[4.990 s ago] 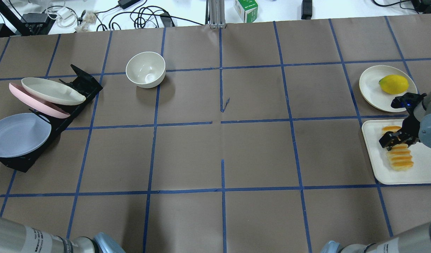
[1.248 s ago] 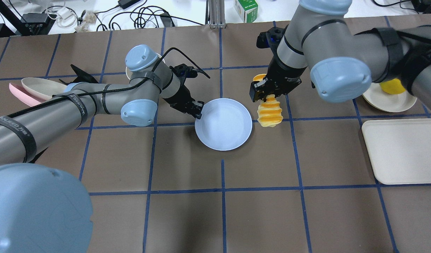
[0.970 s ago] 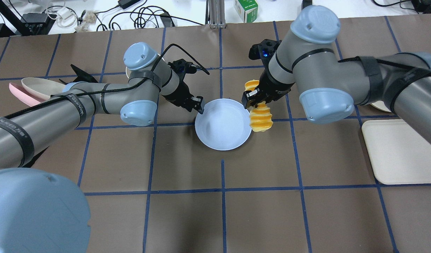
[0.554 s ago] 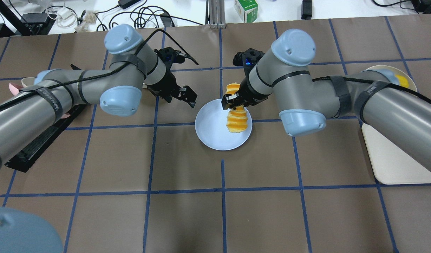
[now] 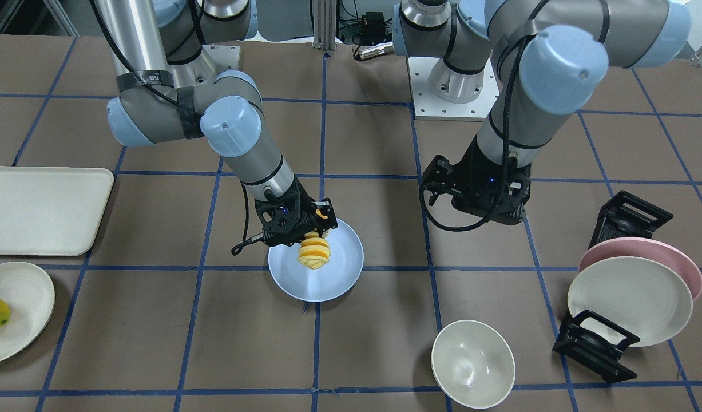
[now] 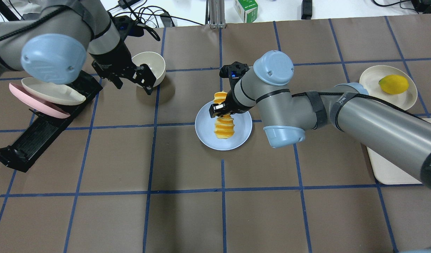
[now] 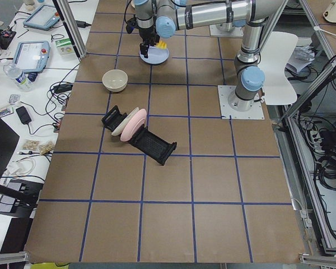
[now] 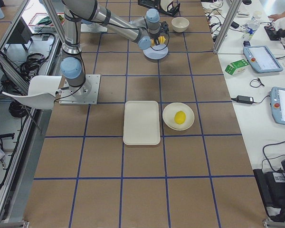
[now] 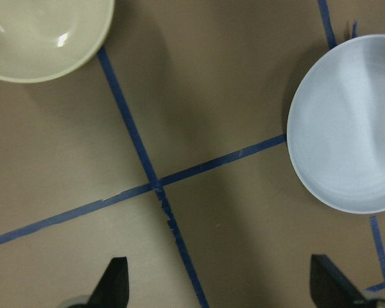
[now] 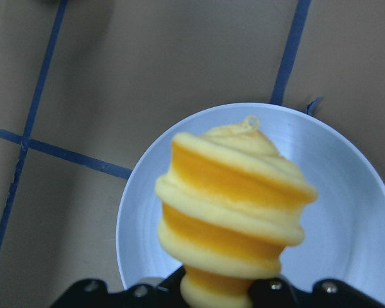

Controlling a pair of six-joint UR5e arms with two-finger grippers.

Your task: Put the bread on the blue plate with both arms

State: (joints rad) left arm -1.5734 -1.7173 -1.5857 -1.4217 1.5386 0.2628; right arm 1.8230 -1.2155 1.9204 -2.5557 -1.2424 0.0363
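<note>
The blue plate (image 6: 204,135) lies flat near the table's middle. My right gripper (image 6: 220,108) is shut on the middle of the yellow-orange bread (image 6: 224,125), which hangs tilted over the plate's middle. The right wrist view shows the bread (image 10: 234,205) over the plate (image 10: 353,256); I cannot tell if its lower end touches. My left gripper (image 6: 132,82) is open and empty, off to the plate's left beside a cream bowl (image 6: 155,66). The left wrist view shows its open fingertips (image 9: 112,285) and the plate (image 9: 350,128) at the right. In the front view the bread (image 5: 313,252) sits over the plate (image 5: 328,283).
A black rack (image 6: 43,123) at the left holds a pink plate (image 6: 29,102) and a cream plate (image 6: 50,92). A cream tray (image 6: 387,168) is at the right edge. A cream plate (image 6: 373,79) with a yellow fruit (image 6: 393,84) is behind it.
My left gripper let go of the blue plate's rim and drew back to the left, towards the bowl. My right gripper carried the bread leftwards to over the plate.
</note>
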